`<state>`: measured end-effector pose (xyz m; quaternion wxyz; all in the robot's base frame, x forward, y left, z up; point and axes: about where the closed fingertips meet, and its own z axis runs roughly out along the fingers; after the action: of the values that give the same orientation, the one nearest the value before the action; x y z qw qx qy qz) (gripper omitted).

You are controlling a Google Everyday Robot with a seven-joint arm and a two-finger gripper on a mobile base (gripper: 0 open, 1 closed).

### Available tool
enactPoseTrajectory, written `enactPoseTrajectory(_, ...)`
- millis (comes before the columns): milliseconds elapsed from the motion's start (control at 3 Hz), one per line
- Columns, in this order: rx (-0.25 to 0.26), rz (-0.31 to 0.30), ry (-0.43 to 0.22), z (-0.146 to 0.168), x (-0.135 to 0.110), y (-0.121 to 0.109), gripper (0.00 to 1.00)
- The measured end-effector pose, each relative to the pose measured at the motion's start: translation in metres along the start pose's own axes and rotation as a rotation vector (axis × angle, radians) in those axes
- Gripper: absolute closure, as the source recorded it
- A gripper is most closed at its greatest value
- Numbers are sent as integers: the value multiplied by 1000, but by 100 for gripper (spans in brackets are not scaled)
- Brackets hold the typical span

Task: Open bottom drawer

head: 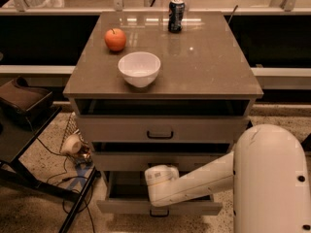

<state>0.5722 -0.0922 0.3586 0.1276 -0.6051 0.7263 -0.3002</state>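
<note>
gripper (159, 179) above open bottom drawer (197, 208)

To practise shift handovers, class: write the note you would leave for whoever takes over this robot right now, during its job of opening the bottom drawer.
End effector: at the arm's tip, low over the bottom drawer, just behind its front.
Bottom drawer: its front stands forward of the middle drawer, with the tray showing. Its black handle is free below the arm.
Done: the drawer is pulled at least partly out.
Left: probably check that the opening is wide enough, pull further if not, then lift the arm clear.
The apple, bowl and can stand on the cabinet top.
</note>
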Motion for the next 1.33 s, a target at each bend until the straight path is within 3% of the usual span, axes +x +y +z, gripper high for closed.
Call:
enactPoseTrajectory(333, -87, 2, 0, 16, 9, 2, 100)
enactPoseTrajectory(667, -242, 46, 27, 59, 50, 3, 100)
enactPoseTrajectory(1000, -242, 46, 27, 59, 50, 3, 100)
enactPoseTrajectory(1333, -293, 8, 2, 59, 55, 31, 100)
